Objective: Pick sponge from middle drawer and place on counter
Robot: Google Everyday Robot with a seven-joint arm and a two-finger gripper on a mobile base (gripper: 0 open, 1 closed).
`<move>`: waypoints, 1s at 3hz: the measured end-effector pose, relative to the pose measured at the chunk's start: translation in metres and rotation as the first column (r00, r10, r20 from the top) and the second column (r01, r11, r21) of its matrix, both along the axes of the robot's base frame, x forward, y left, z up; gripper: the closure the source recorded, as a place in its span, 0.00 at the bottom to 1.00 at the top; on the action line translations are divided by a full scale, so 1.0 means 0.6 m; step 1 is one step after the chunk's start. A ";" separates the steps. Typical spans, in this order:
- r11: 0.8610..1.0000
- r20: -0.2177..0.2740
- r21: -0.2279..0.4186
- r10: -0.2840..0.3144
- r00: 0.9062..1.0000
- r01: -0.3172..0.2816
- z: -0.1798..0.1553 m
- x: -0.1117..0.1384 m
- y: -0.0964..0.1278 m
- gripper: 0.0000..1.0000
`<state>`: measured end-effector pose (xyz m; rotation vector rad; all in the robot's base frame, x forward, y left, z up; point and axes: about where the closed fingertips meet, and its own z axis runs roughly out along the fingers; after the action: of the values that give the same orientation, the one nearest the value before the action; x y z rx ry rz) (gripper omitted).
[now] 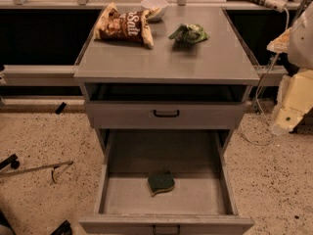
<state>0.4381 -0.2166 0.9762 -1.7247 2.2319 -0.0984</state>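
"Looking at the cabinet, where is the sponge?" asks the operator.

"The sponge (161, 182) lies on the flat grey floor of the middle drawer (200, 196), which is pulled wide open," I answer. "Its dark green face is up, with a strip of yellow showing along its near edge. It sits about midway between the side walls and touches neither of them."

"And your gripper?"

"My gripper (293, 102) is off at the right edge of the view, beside the cabinet. It is above the level of the counter (166, 62) and well apart from the sponge. It is open, and it has hold of nothing."

"What is on the counter?"

"A brown crisp bag (124, 26) lies at the back left. A white bowl (154, 6) is just behind it, at the back edge. A crumpled green and white packet (189, 33) sits to the right of the bag, apart from it. The front half of the counter is bare grey metal."

"Anything between the counter and the open drawer?"

"The upper drawer (127, 115), with its grey front and black handle."
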 end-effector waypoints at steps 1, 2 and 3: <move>1.000 0.000 0.000 0.000 1.000 0.000 0.000 0.000 0.000 0.00; 0.999 0.006 0.044 0.027 1.000 -0.028 -0.042 0.014 0.027 0.00; 0.995 0.005 0.092 0.047 0.999 -0.047 -0.137 0.026 0.083 0.00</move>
<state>0.4535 -0.1668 0.8941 -1.7257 2.1571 0.0130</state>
